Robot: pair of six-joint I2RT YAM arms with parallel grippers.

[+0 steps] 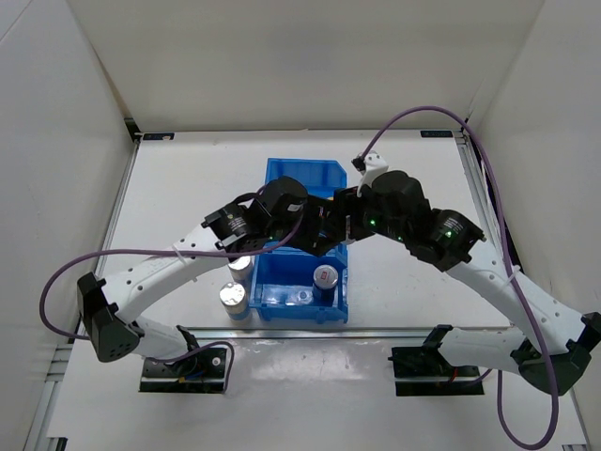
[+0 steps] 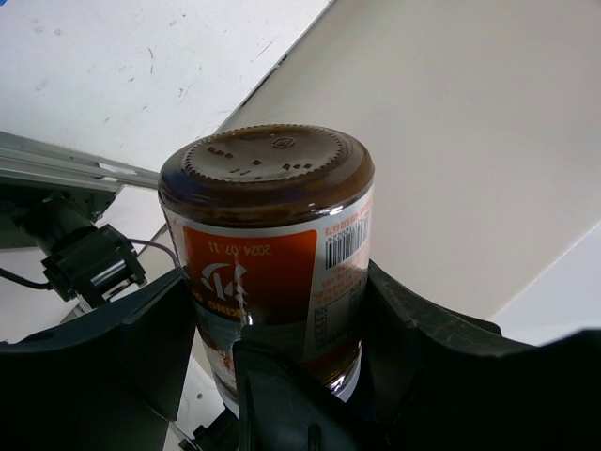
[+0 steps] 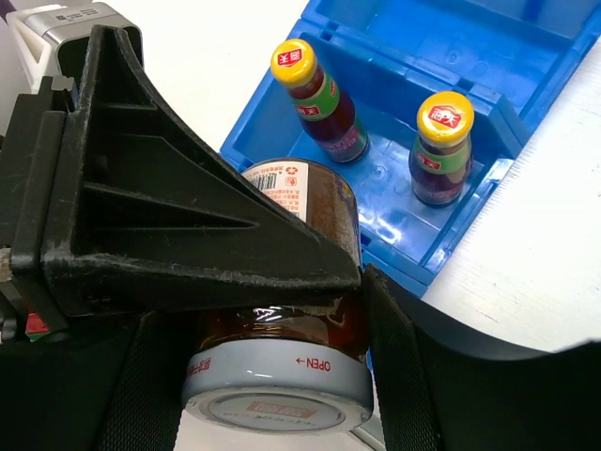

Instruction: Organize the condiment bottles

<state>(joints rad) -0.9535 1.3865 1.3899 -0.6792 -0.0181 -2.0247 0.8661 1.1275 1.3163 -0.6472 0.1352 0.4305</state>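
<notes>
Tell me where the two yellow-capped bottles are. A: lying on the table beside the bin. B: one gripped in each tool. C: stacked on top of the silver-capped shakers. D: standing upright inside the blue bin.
D: the right wrist view shows one yellow-capped bottle and the other standing upright, side by side, on the floor of the blue bin, with nothing gripping them.

A blue plastic bin [image 1: 282, 167], divided into compartments, lies lengthwise on a white table [image 1: 188, 188] (its near end is close to the table's front edge). Behind the bin stands a white back panel [image 1: 300, 66]. A white side panel [image 1: 56, 141] rises well to the bin's left. An aluminium rail [image 1: 117, 211] edges the table left of the bin, well apart from it.
</notes>
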